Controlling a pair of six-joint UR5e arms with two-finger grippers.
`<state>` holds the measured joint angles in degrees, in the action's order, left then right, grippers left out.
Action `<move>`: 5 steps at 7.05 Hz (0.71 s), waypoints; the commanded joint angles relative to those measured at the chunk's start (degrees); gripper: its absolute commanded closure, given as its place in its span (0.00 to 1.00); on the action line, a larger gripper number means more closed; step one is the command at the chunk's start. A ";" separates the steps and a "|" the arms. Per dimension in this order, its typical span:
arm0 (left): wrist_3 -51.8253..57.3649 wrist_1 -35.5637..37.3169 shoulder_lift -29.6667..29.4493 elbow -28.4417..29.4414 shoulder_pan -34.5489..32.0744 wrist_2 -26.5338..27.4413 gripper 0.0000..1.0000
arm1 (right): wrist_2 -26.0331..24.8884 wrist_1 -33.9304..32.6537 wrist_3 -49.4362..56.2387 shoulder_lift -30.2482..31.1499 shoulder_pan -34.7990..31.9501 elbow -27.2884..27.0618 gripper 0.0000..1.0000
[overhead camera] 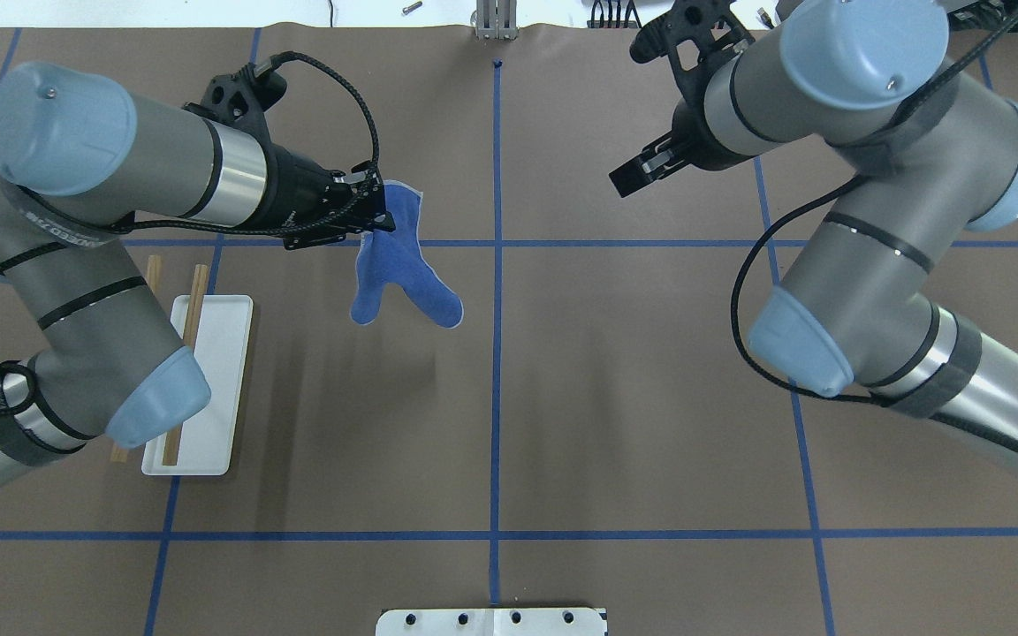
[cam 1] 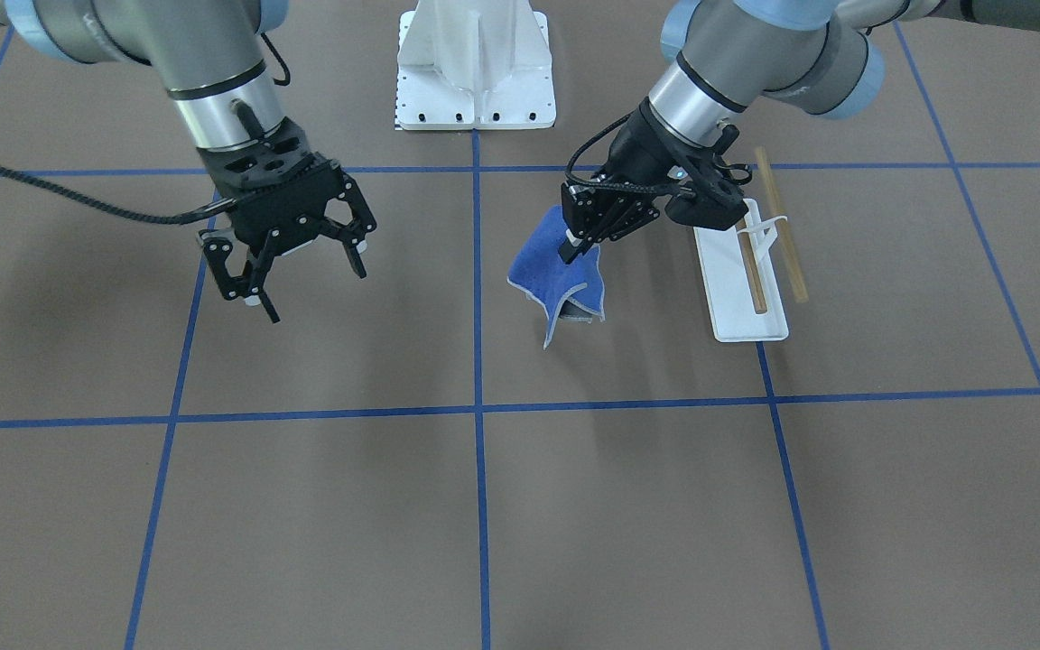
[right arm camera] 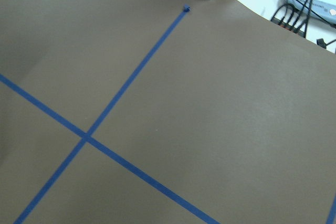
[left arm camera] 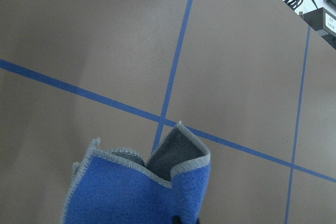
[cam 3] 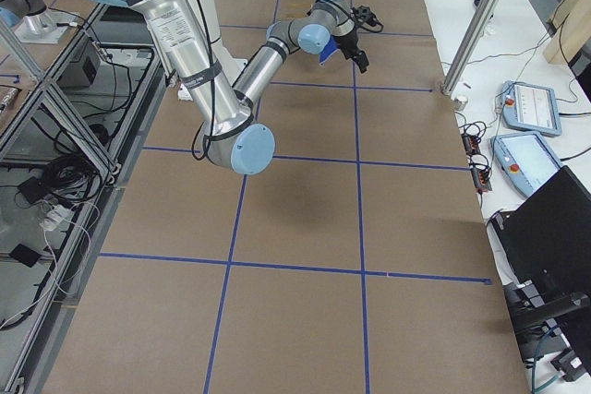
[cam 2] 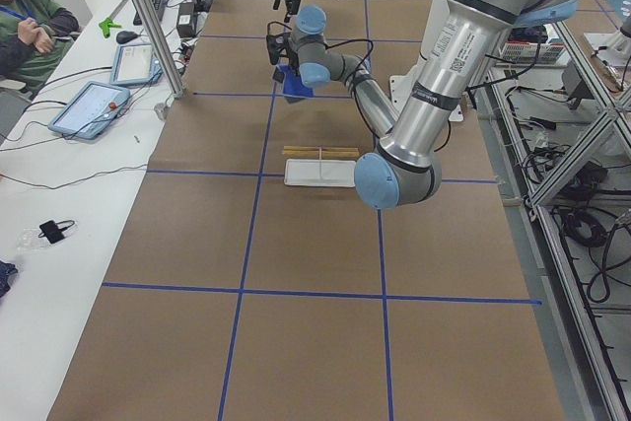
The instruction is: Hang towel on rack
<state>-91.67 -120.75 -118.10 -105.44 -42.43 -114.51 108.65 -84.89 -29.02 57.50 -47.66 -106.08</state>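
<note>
Left claw (cam 1: pixel 574 242): narrow, its fingers pinched on the upper edge of the towel (cam 1: pixel 558 275). The towel hangs in folds directly under the claw, blue face outward and the grey face showing inside one fold. Its lowest corner hangs clear of the counter (cam 1: pixel 520 524). In the left wrist view only the towel's lower part shows, cut off by the bottom edge of the picture, and the fingers are almost wholly out of sight.

The rack (cam 1: pixel 737 302) is just beside the left claw, on the side away from the other arm and apart from the towel. Its white base lies flat on the counter. One dowel runs over the base and the second runs parallel just past its long edge. The claw's body covers the base's end towards the robot in the front-facing view, and in the overhead view the left arm hides part of the dowels.

Right claw (cam 1: pixel 311 291): well apart from the left claw, across a tape line (cam 1: pixel 477 298), fingers spread wide and holding nothing, raised above the counter. Its wrist view shows mostly counter and tape.

White pedestal (cam 1: pixel 475 99): farthest from both claws, on the robot's side, cut off by the picture's edge.
</note>
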 commanded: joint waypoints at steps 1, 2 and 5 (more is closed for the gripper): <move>6.12 0.08 5.66 -1.87 -4.65 -3.94 1.00 | 10.93 -0.19 3.33 0.07 -8.81 7.96 0.00; 10.24 0.08 8.30 -2.57 -6.85 -5.27 1.00 | 14.45 -0.19 2.83 0.24 -12.33 11.21 0.00; 20.79 0.08 15.68 -4.07 -8.71 -6.16 1.00 | 19.06 -0.28 17.88 8.21 -21.57 13.88 0.00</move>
<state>-75.25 -120.67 -105.60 -109.14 -50.35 -120.44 126.93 -85.10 -18.33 62.29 -65.82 -92.68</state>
